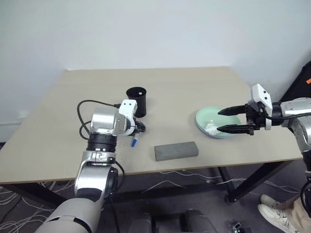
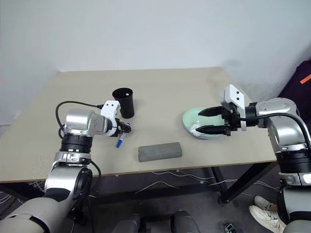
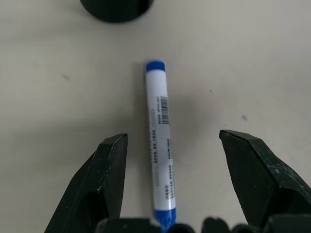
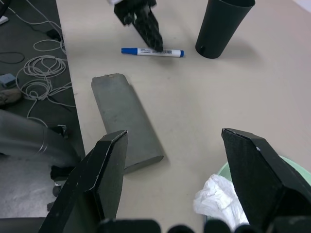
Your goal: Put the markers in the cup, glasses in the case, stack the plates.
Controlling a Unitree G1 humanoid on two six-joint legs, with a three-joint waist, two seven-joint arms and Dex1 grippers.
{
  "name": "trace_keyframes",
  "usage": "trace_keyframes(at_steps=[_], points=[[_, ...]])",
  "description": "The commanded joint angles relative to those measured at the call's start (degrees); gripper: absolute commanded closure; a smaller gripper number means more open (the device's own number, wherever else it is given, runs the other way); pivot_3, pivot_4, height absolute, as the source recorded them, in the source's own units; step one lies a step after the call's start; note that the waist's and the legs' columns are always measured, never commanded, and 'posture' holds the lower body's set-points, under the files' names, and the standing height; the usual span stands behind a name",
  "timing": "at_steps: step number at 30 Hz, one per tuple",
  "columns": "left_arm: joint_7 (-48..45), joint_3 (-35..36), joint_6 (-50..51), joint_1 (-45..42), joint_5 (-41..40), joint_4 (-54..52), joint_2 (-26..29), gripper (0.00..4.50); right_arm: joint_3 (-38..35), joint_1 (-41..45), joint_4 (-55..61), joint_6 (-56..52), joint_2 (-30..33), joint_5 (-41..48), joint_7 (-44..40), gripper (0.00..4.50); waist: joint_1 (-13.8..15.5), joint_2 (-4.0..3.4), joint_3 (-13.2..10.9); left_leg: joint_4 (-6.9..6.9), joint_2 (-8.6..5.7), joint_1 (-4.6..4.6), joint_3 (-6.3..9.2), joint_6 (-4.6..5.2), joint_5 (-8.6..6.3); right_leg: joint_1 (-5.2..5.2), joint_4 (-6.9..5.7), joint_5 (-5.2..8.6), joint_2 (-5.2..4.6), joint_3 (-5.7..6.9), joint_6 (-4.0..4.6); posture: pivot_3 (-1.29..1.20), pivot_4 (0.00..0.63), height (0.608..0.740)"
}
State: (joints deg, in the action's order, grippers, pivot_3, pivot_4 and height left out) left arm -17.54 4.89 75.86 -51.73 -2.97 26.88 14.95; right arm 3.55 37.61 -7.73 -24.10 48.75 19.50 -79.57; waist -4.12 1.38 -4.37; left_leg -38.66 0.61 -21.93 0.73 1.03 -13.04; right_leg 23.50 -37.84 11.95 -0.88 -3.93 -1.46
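Marker (image 3: 161,145), the blue-capped one, was seen lying flat on the table (image 1: 58,126) just in front of the cup (image 1: 137,101), with the left gripper (image 3: 172,160) lowered over it and its fingers spread wide on either side of the barrel, nothing pinched yet. The case (image 1: 176,150) was lying shut nearer the table's front edge, well apart from the marker. Over on the right, the right gripper (image 1: 229,120) was held open above the mint plate (image 1: 204,119), which had a crumpled tissue (image 1: 211,128) sitting in it; nothing was gripped there either.

What could go wrong, probably: the marker is round and could be rolled away if one finger touched first. The cup is close, so it could be knocked over if the gripper were swung wide on the lift. A grab near the end of the barrel could let it tip and miss the cup mouth.
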Motion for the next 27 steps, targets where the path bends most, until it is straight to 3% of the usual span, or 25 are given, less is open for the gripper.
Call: trace_keyframes(at_steps=[1,6,9,17,20,22,27], points=[[1.6,-1.1,-3.8,-2.8,0.7,2.9,0.7,1.34,-1.5,0.6,1.6,-0.4,0.4,0.5,1.2,1.16,0.0,0.00,0.0,0.01,0.00,0.00,0.00,0.00,0.00,0.00,0.01,0.00,0.00,0.00,0.00,0.00,0.000,0.740],[1.6,-3.5,-6.7,-3.1,0.7,6.7,0.3,1.34,-1.4,0.1,2.5,-0.6,0.3,0.6,1.9,1.16,0.0,0.00,0.0,0.06,-0.02,-0.04,0.00,0.00,0.00,0.01,0.10,0.00,-0.01,0.00,0.00,0.00,0.000,0.740],[1.3,-4.0,-7.7,-3.7,0.2,8.5,-0.1,1.88,-1.3,0.2,3.1,-0.8,0.2,0.7,2.4,1.16,0.1,0.00,0.0,0.06,-0.03,-0.02,0.00,0.00,0.00,-0.01,0.10,0.00,-0.01,0.00,0.00,0.00,0.000,0.740],[-1.1,-8.0,-9.1,-4.8,0.5,12.0,0.2,4.38,-1.3,1.6,4.3,-2.1,-0.2,1.7,2.8,1.16,0.1,-0.01,0.0,0.08,-0.05,-0.03,0.01,-0.01,-0.01,-0.01,0.13,0.01,-0.04,0.02,0.00,0.00,0.000,0.740],[-3.0,-10.1,-9.5,-4.8,0.7,11.6,0.8,4.39,-1.2,1.5,4.2,-1.9,-0.3,1.5,2.9,1.16,0.1,-0.01,0.0,0.09,-0.05,-0.02,0.02,-0.01,-0.01,-0.02,0.13,0.01,-0.04,0.03,0.01,0.00,0.000,0.740],[-9.2,-15.3,-9.4,-4.5,0.3,9.1,2.3,4.39,-1.0,1.6,3.9,-1.7,-0.3,1.3,2.8,1.16,0.1,-0.01,0.0,0.09,-0.05,-0.01,0.01,-0.02,-0.01,-0.02,0.13,0.01,-0.05,0.02,0.01,0.00,0.000,0.740],[-28.6,-26.9,-12.3,-1.6,-4.5,-8.4,8.8,4.39,-0.6,2.2,3.1,-1.4,-0.5,0.9,2.6,1.16,0.0,-0.02,0.0,0.14,-0.05,-0.22,0.00,-0.14,-0.08,0.17,0.19,0.05,-0.04,0.01,0.07,0.00,0.000,0.740]])
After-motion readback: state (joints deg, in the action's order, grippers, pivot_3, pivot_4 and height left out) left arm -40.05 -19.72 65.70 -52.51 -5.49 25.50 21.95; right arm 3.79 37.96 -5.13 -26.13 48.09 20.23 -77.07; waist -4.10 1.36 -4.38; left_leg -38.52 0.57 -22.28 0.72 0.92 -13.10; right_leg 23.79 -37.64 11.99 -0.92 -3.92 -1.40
